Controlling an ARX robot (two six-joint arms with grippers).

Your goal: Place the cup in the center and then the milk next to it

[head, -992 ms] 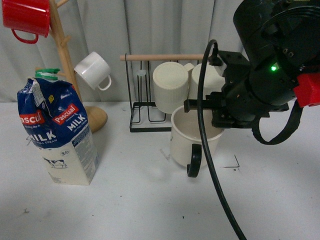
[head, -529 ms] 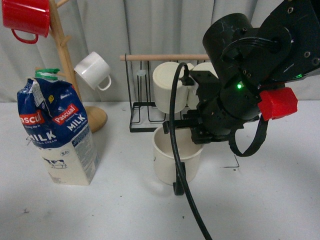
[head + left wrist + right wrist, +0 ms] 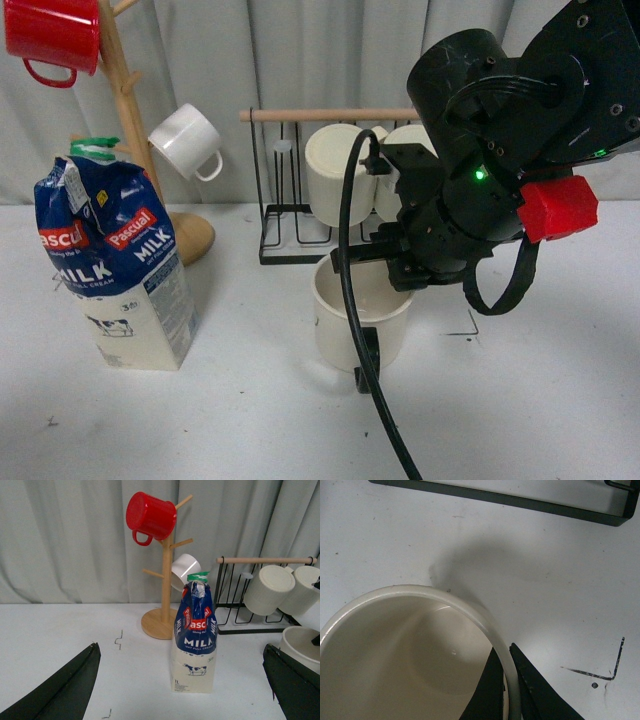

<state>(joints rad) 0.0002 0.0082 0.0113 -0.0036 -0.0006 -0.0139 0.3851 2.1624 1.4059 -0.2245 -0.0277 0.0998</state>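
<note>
Pinched tight on the rim of the cup (image 3: 360,312): the right gripper (image 3: 504,652), one finger inside the wall, the other outside, almost no gap between them. Cup upright near the middle of the bench (image 3: 250,420), black handle turned toward the front camera, just in front of the black wire rack (image 3: 290,258) with its ribbed cream mugs (image 3: 340,175). Cannot tell whether resting on the bench or held just above it. On the bench near the cup, a black corner mark (image 3: 614,676). Well to the left and apart from the cup, upright on the bench: the milk (image 3: 115,265), green cap on top, just in front of the wooden mug tree (image 3: 190,238) with a red mug (image 3: 52,35) and a small white cup (image 3: 187,140). Spread wide and holding nothing: the left gripper (image 3: 179,645), short of the milk, the carton showing between its fingers (image 3: 75,690).
</note>
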